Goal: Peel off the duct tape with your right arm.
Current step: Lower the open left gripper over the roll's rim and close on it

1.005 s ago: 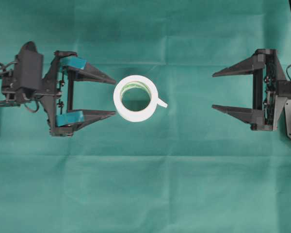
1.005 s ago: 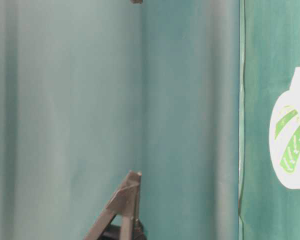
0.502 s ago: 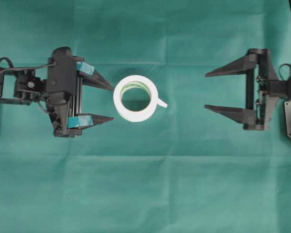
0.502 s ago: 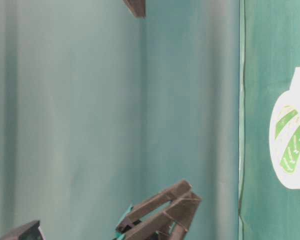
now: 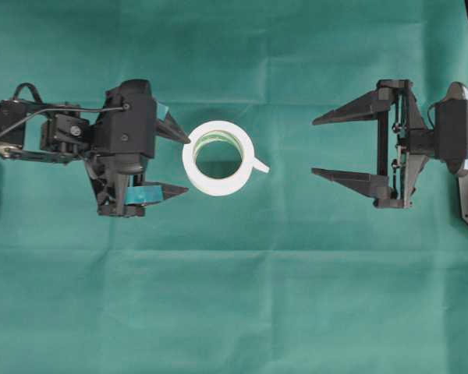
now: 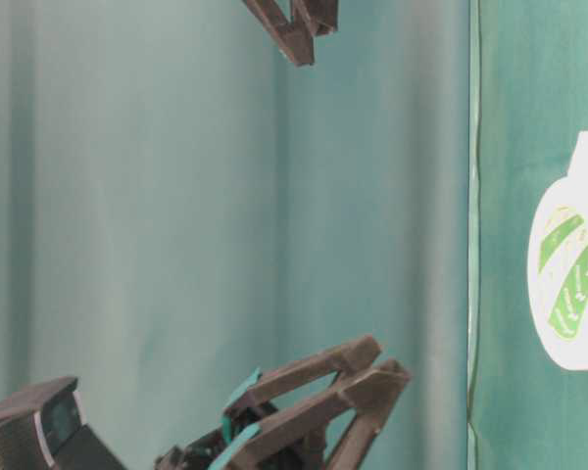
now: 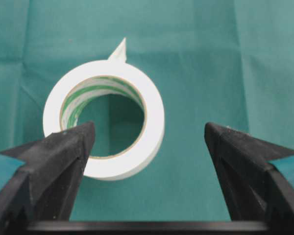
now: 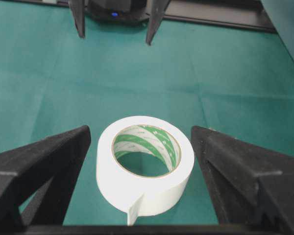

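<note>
Jaws of both arms stand spread wide, with nothing between them.

Left gripper (image 5: 181, 164): black frame, pointed black fingers (image 5: 170, 189) wrapped in teal strips nearer the wrist. Tips just left of the roll, one by its upper left edge, one by its lower left edge; contact cannot be told from above. In the left wrist view the two tips flank the near side of the roll, which lies toward the left one.

Duct tape (image 5: 218, 157): one wide white roll, lying flat on its side on the counter (image 5: 234, 296), near the middle of the green cloth cover and between the two grippers. Outer wrap plain white, smooth. Inner core printed with diagonal green-and-white stripes, clearest in the right wrist view (image 8: 145, 164). Hole open, cloth visible through it. Loose strip end (image 5: 260, 164): short white tab, sticking out from the roll's right side toward the right gripper; in the left wrist view it stands up as a small point at the far rim (image 7: 119, 51).

Right gripper (image 5: 318, 147): plain black pointed fingers, tips aimed left at the roll, well apart from it and from the tab. Small pale-blue sticker on the wrist.

Cloth: green, creased in straight fold lines.
</note>
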